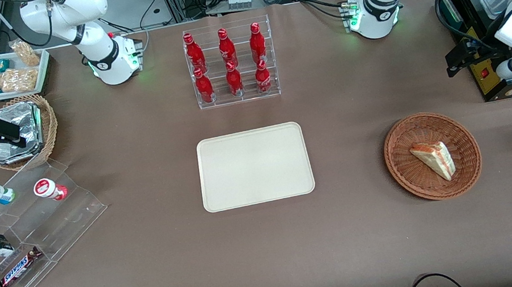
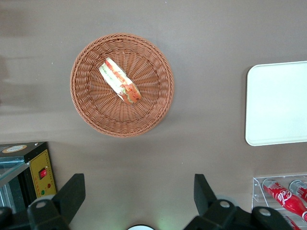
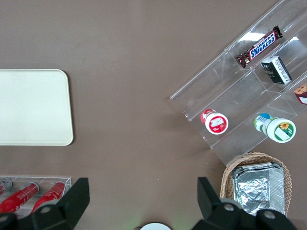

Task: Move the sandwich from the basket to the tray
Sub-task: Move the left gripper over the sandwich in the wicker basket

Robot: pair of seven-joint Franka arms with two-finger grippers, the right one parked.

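Observation:
The sandwich [image 1: 433,158] [image 2: 120,81], a pale wedge with red-orange and green filling along its edge, lies in the reddish-brown woven basket [image 1: 398,141] [image 2: 91,115] toward the working arm's end of the table. The cream tray [image 1: 254,166] [image 2: 276,103] [image 3: 29,105] lies flat and bare at the table's middle. My gripper [image 1: 457,60] [image 2: 139,182] hangs high above the table, farther from the front camera than the basket and apart from it. It is open, with only the brown tabletop showing between its fingers.
A clear rack of red bottles [image 1: 231,64] stands farther from the front camera than the tray. A black box with a yellow panel [image 1: 486,71] sits beside my gripper. Toward the parked arm's end are a foil-packet basket [image 1: 24,131], a clear stepped snack shelf [image 1: 23,231] and a white snack tray [image 1: 5,73].

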